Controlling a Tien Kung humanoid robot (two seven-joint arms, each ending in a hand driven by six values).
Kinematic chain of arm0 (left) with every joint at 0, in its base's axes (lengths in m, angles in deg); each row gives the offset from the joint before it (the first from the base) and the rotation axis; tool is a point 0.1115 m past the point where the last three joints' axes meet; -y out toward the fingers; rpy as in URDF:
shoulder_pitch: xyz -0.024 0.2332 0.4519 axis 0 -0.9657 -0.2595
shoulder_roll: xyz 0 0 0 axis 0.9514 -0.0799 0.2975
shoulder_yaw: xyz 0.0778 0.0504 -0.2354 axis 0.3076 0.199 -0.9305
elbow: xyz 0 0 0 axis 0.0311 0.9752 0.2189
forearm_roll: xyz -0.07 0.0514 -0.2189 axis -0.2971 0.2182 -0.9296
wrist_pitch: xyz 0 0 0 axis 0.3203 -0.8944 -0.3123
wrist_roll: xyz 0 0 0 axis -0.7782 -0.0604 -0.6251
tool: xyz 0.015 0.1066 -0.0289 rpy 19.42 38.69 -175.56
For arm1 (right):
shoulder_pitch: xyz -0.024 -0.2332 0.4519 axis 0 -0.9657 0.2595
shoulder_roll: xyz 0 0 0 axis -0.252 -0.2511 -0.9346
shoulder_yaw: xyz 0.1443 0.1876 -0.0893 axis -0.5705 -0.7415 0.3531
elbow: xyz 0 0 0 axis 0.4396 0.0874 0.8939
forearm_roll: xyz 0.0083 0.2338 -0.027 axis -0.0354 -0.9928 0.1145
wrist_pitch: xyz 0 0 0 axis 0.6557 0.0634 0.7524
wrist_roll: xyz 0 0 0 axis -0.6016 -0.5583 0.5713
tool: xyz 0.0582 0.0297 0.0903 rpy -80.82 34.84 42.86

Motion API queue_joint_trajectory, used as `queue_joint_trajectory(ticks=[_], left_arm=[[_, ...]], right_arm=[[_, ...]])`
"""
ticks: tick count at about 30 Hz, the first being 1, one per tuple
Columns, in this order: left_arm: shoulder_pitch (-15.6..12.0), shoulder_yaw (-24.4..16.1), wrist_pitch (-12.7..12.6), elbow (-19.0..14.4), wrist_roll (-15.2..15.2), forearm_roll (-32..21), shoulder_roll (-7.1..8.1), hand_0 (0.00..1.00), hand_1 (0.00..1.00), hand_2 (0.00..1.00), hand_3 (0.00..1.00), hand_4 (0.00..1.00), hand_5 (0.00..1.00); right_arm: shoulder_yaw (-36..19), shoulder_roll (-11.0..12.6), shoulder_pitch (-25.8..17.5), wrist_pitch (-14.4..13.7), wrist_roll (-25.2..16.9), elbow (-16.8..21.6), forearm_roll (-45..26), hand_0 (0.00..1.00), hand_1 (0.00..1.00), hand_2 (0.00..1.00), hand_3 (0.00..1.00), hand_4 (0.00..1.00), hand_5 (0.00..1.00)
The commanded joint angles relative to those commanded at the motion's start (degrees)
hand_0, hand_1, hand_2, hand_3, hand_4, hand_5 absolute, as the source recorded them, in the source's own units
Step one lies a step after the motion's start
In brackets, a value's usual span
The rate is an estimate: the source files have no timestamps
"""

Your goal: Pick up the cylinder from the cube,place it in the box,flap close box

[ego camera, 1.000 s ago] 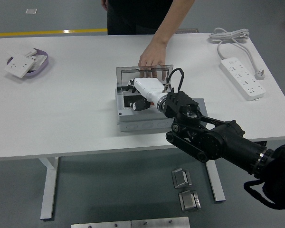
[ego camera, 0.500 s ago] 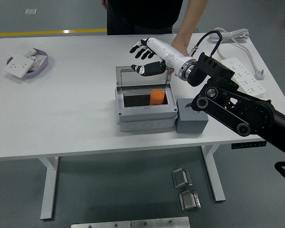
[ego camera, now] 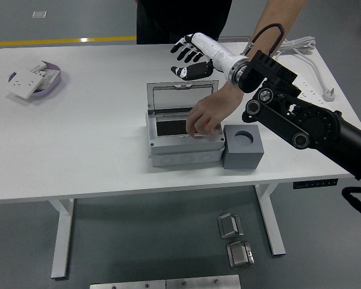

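fingers [ego camera: 182, 54] of the right hand [ego camera: 189, 57] are spread & loose, holding nothing; hand hovers above the table, just beyond the far edge of the raised lid [ego camera: 182, 96]. left hand not in view. box [ego camera: 183, 144] sits mid-table w/ its clear lid standing upright at the far side, so not flapped shut yet. grey cube [ego camera: 243, 146] touches the box's right side; the round socket on its top is empty, so pick-up looks done. a person's hand [ego camera: 203, 117] reaches from the far side down into the box's right part, covering that spot. no orange shows under the fingers, prob the hand hides the cylinder, but can't tell for sure. judging by this: placing prob done, closing the lid is left, & the person's hand is in the way of that.
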State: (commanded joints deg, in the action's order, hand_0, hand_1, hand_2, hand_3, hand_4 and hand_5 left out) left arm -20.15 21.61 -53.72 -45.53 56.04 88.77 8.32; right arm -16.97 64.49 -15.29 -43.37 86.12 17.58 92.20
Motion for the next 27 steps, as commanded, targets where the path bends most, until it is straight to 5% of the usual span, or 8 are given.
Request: queue_joint_trajectory(ticks=[7,12,19,27], left_arm=[[0.49,0.77,0.14,0.00,-0.16,-0.20,0.19,0.608,0.627,0.621,0.665,0.680,0.303],[0.49,1.04,0.16,0.00,-0.21,-0.31,0.16,0.608,0.627,0.621,0.665,0.681,0.304],[0.52,1.10,0.18,0.00,-0.31,-0.44,0.04,0.608,0.627,0.621,0.665,0.681,0.305],[0.02,1.04,0.07,0.00,-0.39,-0.82,-0.19,0.608,0.627,0.622,0.665,0.682,0.305]], right_arm=[[3.89,-3.81,1.16,-1.03,-2.16,-8.73,-3.92,0.636,0.620,0.631,0.698,0.696,0.232],[6.13,-4.51,0.83,-1.51,-2.47,-10.48,-4.31,0.634,0.619,0.625,0.697,0.692,0.235],[7.87,-3.34,-0.27,-1.99,-2.56,-8.50,-4.01,0.626,0.619,0.621,0.698,0.689,0.236],[7.56,1.91,-2.27,-2.48,-0.55,0.98,0.91,0.624,0.616,0.619,0.695,0.691,0.247]])
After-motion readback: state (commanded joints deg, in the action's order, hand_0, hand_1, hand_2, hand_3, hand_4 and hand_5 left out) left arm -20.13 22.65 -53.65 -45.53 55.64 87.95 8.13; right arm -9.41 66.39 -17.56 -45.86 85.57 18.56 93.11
